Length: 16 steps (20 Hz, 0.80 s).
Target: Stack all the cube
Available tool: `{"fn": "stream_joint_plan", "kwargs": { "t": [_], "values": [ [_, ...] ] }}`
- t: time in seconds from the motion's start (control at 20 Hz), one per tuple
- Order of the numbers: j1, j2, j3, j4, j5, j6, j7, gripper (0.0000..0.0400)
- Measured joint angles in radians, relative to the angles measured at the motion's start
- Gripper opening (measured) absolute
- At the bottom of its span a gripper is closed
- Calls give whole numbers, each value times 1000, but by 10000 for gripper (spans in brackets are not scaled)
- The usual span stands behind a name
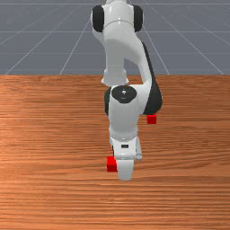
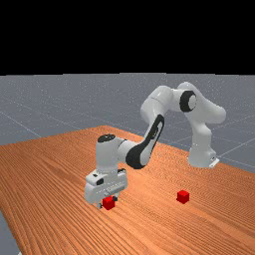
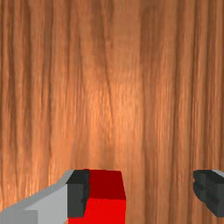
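- Gripper (image 3: 142, 191) points down, low over the tabletop (image 1: 54, 134). Fingers (image 3: 78, 192) stand wide apart with nothing pinched. I read the spread as room to straddle a cube.
- Cube A (image 2: 108, 202) sits on the tabletop at the gripper, well out from the edge where the arm (image 2: 157, 107) is based. In the wrist view it lies off-centre, close against one finger, with a clear gap to the other. Contact with that finger: cannot tell.
- Cube B (image 1: 152, 119) rests by itself on the tabletop, nearer the arm's edge, well apart from A and toward the front view's right. No stack; each cube bears on wood.
- Step in hand, my judgement: lining up to grasp A. B's open surroundings would suit it as the base, with A set on top.
- Next move calls for a small sideways shift, so A sits midway between the fingers before they close. Centring should let both sides meet it together.
- Risk: closing or lowering off-centre could let the nearer finger shove or twist A, or catch its top.
- Handling: A looks rigid and flat-faced; square contact should keep it level for placing.
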Motion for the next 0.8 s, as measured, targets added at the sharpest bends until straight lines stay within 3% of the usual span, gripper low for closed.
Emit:
{"fn": "stream_joint_plan", "kwargs": {
  "t": [0.2, 0.45, 0.6, 0.8],
  "values": [
    [4, -23, -6, -40, -5, 39, 6, 393],
    [4, -8, -6, 29, -4, -38, 10, 399],
    [17, 16, -23, 52, -21, -28, 27, 400],
    [-3, 17, 14, 45, 15, -31, 0, 400]
  ]
}}
